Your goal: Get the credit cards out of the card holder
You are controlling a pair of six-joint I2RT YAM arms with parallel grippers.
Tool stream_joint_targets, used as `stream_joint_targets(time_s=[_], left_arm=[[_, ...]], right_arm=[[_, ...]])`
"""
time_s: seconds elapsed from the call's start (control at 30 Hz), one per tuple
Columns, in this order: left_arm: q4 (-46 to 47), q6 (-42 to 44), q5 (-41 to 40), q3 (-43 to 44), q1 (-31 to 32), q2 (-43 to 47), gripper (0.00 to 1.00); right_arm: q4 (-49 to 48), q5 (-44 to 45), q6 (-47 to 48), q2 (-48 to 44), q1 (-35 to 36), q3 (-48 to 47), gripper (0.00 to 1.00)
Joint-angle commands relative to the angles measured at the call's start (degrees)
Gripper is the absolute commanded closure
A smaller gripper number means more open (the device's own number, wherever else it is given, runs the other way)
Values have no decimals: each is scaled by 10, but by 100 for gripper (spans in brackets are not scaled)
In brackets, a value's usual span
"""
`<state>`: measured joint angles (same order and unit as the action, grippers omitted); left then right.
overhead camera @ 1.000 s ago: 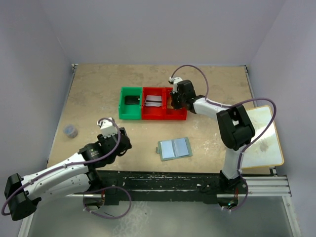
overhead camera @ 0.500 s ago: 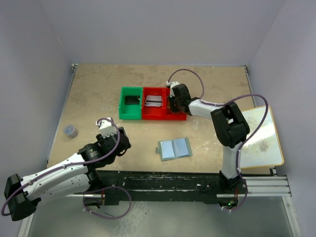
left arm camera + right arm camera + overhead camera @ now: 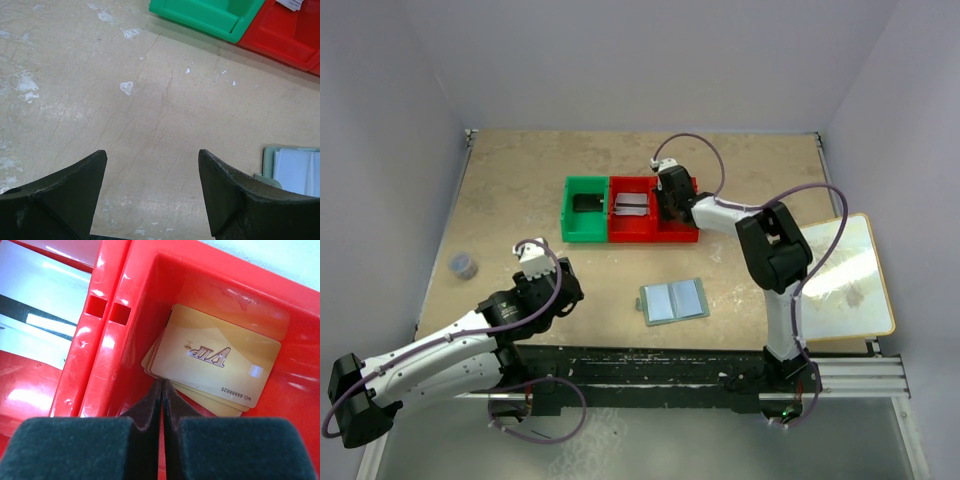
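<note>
The light blue card holder (image 3: 673, 300) lies open and flat on the table near the front; its edge shows in the left wrist view (image 3: 295, 171). My right gripper (image 3: 667, 208) is down in the right compartment of the red bin (image 3: 650, 232). In the right wrist view it (image 3: 161, 386) is shut, with its tips at the lower left edge of a stack of gold credit cards (image 3: 216, 361) and nothing visible between the jaws. My left gripper (image 3: 152, 165) is open and empty above bare table, left of the card holder (image 3: 558, 290).
A green bin (image 3: 584, 210) adjoins the red bin on the left. The red bin's left compartment holds white cards with a black stripe (image 3: 35, 305). A small grey object (image 3: 463, 265) sits at the left edge. A white board (image 3: 855, 280) lies at the right.
My right gripper has shifted left along the red bin, and the arm has swung with it. The left arm and the card holder have not moved.
</note>
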<state>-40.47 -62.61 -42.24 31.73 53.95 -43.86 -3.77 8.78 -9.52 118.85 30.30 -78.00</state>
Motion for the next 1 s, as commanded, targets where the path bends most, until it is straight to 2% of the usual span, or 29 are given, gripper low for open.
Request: stream_joint_targets(time_s=[0.0,0.27,0.43,0.53,0.67,0.8,0.97], left_arm=[[-1,-10,-16,22,-3,4,28],[-1,-10,-16,21,-3,4,28],[5,-9,-14,21,-3,2,28],[4,-9,-15,21,-3,3,28],[2,-16,-22,16,-3,8,28],[-2,-31,-29,17,-3,12,28],[-35,-55,-62,30,-3,36,28]], right_arm=[[30,61,-13,9,8,-5,97],[38,48,-12,-71,14,-2,94],[87,69,-22,-108,15,-23,92],[86,87,-28,-140,14,-10,92],[50,24,-5,-177,31,0,91],[73,-16,-2,-135,74,-57,91],[110,-3,-2,-43,114,-136,93]])
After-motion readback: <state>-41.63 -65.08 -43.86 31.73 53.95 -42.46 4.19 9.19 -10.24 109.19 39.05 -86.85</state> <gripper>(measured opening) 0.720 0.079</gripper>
